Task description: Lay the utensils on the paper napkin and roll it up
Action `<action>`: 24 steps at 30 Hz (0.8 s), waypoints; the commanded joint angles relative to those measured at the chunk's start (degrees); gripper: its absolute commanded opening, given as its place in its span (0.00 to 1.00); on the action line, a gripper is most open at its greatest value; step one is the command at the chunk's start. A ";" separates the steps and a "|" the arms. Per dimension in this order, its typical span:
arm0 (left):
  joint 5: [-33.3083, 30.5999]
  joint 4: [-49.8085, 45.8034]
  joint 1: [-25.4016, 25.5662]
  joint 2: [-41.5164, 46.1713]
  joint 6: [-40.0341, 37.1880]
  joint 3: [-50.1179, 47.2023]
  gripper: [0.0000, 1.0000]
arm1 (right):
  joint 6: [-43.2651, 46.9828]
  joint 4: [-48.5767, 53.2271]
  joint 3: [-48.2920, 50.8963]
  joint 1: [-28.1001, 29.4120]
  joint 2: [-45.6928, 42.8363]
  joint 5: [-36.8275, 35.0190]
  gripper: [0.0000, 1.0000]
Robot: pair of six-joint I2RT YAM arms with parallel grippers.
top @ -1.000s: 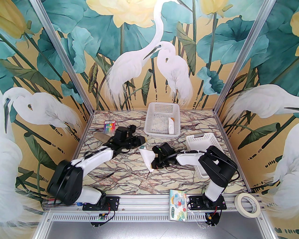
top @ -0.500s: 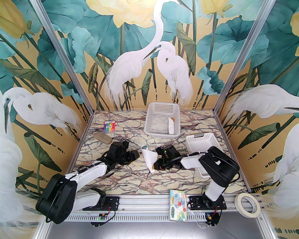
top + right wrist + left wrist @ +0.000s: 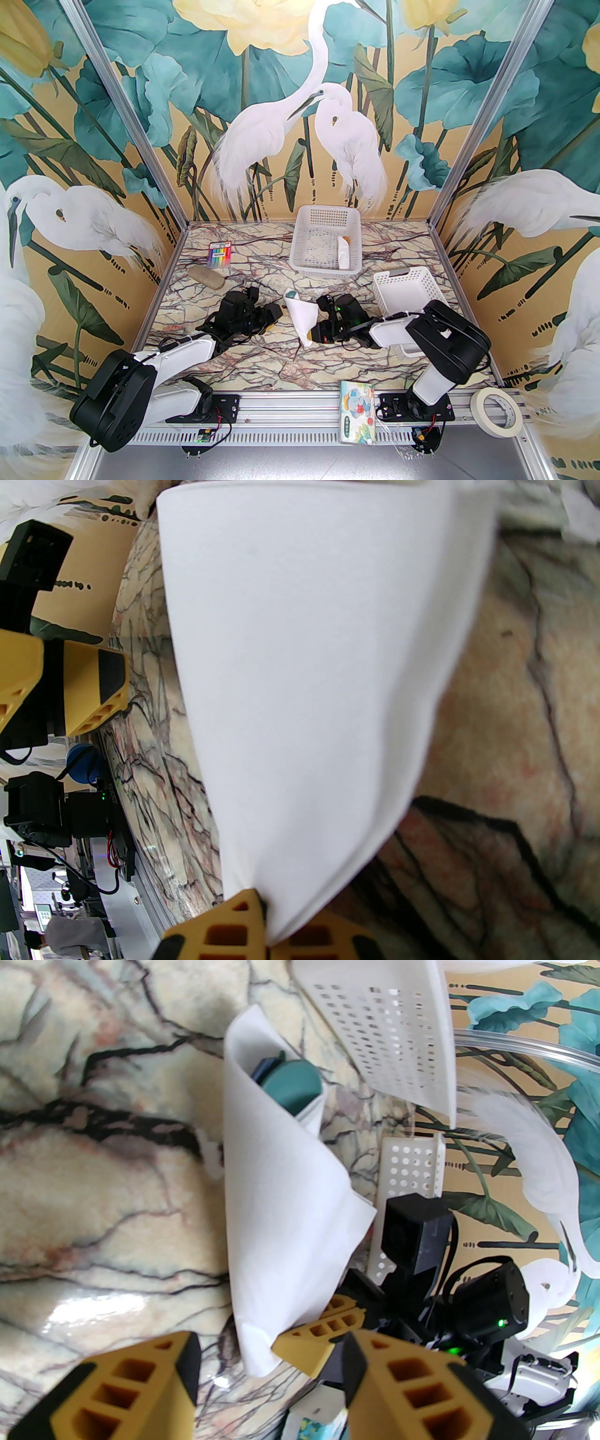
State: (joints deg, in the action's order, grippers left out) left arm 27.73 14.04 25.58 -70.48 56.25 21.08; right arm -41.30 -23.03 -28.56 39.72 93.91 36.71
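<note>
At the middle of the marble-patterned table, the paper napkin, wrapped into a loose cone, wide end toward the far wall, narrow end toward the arms. Inside the wide mouth, the dark teal utensils, only their ends poking out, fork and spoon hard to tell apart there. At the narrow near tip, the right claw, yellow fingers pressed tight on a pinch of the paper, the sheet fanning out from that pinch. Just left of the cone, the left claw, jaws parted at a middling width and empty, a strip of bare table between its fingers and the paper.

Farther out, toward the back wall, a white basket with a paper-wrapped, orange-tipped stick in its right side. To the right, behind the right arm, a second white basket. At far left, a pack of coloured markers and, just nearer, a tan lump. On the front rail, a cartoon-printed tissue pack and a roll of tape.
</note>
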 commanded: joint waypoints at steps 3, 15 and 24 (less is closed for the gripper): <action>-1.23 4.57 0.43 1.24 1.31 -0.85 0.56 | 4.88 -2.53 1.91 -0.14 -4.80 -2.88 0.00; -1.15 14.67 1.71 12.28 -3.58 -0.72 0.67 | 6.35 0.31 2.00 -0.13 -20.97 -9.05 0.00; 2.31 20.54 3.88 16.53 -9.96 3.91 0.73 | 9.36 9.16 -5.67 -0.08 -32.49 -9.47 0.00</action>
State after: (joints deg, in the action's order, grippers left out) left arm 27.79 30.02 28.62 -54.30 49.82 22.68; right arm -34.17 -17.54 -31.33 39.72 63.16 27.81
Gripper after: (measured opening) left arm 0.727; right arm 0.065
